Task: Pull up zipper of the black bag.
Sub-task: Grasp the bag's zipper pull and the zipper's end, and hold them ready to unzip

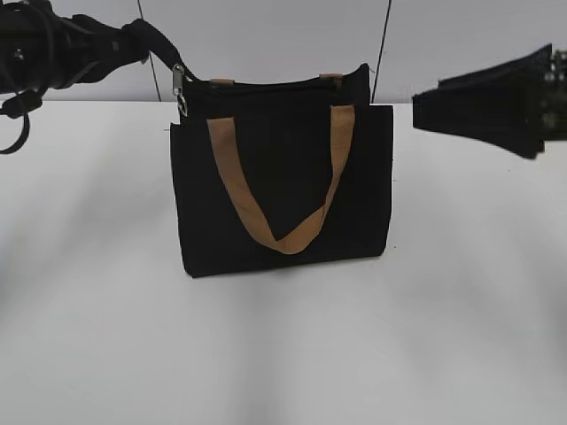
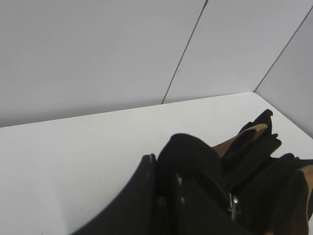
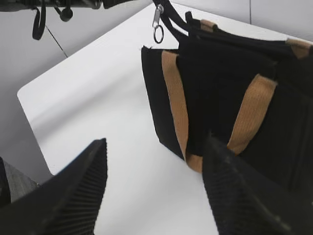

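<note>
The black bag (image 1: 283, 190) stands upright on the white table, its tan straps (image 1: 288, 235) hanging down its front. The zipper runs along its top edge; the silvery pull tab (image 1: 180, 88) dangles at the top left corner. It also shows in the left wrist view (image 2: 234, 203) and the right wrist view (image 3: 157, 22). My left gripper (image 1: 146, 37) is up and to the left of that corner, shut (image 2: 161, 164) on the black fabric end of the zipper. My right gripper (image 1: 418, 106) hovers right of the bag (image 3: 220, 73), open (image 3: 154, 147) and empty, not touching it.
The white table (image 1: 283, 354) spreads wide around the bag, with its left edge visible in the right wrist view (image 3: 29, 112). A pale panelled wall (image 1: 266, 35) stands close behind the bag.
</note>
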Controlling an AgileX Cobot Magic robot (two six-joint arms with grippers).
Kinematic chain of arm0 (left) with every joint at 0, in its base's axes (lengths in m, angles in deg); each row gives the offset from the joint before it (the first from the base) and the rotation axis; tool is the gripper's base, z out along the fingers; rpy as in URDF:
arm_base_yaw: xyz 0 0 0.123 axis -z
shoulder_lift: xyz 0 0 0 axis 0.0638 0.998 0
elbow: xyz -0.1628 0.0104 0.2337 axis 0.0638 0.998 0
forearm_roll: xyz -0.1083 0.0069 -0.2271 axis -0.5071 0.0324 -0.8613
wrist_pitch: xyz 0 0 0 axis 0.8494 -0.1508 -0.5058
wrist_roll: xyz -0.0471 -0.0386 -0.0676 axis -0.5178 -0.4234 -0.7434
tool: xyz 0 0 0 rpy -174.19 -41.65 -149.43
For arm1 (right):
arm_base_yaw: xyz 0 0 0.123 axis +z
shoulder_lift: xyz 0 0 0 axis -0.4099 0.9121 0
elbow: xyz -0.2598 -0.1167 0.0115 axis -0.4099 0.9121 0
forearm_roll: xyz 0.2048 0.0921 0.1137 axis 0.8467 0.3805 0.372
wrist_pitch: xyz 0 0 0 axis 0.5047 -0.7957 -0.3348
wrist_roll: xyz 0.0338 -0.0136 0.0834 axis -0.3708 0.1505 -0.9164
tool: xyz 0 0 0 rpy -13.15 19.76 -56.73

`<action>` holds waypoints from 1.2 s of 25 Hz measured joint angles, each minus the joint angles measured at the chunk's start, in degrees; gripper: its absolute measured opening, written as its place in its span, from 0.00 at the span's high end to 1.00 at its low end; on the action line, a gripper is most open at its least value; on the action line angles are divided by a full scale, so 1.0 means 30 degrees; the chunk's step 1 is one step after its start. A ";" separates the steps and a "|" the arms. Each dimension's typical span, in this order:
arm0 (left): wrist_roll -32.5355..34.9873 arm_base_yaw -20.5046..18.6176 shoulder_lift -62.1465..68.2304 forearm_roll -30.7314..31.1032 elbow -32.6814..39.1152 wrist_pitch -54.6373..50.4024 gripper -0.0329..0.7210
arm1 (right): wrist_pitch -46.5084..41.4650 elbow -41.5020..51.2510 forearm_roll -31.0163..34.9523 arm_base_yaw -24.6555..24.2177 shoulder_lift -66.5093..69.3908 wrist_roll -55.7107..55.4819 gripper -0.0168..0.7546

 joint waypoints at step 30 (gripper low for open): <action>-0.1218 0.0000 0.0000 -0.0099 -0.0085 0.0552 0.93 | 0.3407 -1.2831 0.0063 0.9018 1.4364 -0.0147 0.48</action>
